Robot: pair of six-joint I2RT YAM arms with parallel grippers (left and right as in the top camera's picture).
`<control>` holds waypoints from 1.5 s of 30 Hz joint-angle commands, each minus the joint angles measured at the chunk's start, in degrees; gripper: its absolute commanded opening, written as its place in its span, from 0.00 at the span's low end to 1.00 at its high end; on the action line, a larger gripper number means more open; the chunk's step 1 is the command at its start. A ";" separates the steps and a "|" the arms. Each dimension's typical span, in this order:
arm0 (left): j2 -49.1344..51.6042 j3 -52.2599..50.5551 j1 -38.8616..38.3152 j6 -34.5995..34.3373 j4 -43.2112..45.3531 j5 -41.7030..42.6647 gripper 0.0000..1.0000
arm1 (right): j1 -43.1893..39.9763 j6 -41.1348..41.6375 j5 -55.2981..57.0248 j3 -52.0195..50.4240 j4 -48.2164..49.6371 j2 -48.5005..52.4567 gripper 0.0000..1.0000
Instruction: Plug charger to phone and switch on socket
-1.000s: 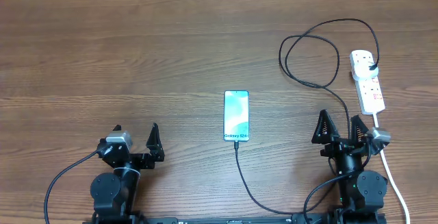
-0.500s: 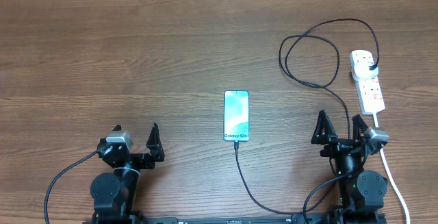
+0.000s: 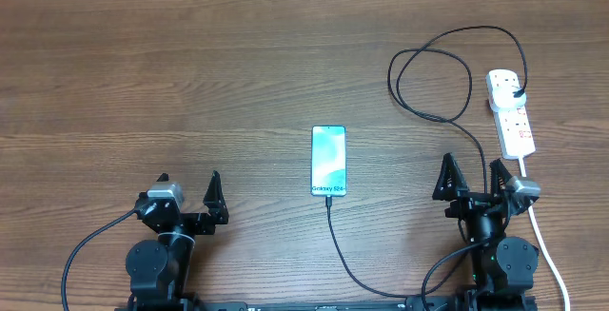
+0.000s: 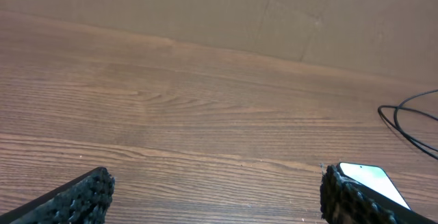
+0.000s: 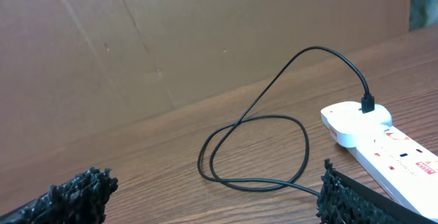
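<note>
**Left gripper (image 3: 188, 197) and right gripper (image 3: 473, 185) wait spread wide and empty at the counter's (image 3: 190, 83) near edge**
The phone (image 3: 328, 161) lies flat mid-counter, with the limp charger (image 3: 515, 90) cable reaching its near end and the socket (image 3: 511, 116) at right. The stiff plug tip looks the best hold; the phone is likely slippery.

The phone (image 3: 328, 161) is seen laid flat at the middle of the table (image 3: 190, 73), between the left gripper (image 3: 187, 180) and the right gripper (image 3: 469, 164), both set nearer the front edge. The charger (image 3: 433, 73) is led from the phone's near end toward that edge, passed by the right arm and looped on the table beyond it, left of the socket (image 3: 514, 126). Its adapter is seated on the socket's far end, and the socket's thick cord (image 3: 542, 235) is trailed back along the arm's right side.
</note>
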 commanded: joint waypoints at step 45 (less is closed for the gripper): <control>-1.62 -3.85 -2.03 10.10 8.94 -0.33 1.00 | -0.04 -0.63 -0.26 -0.63 0.39 -0.57 1.00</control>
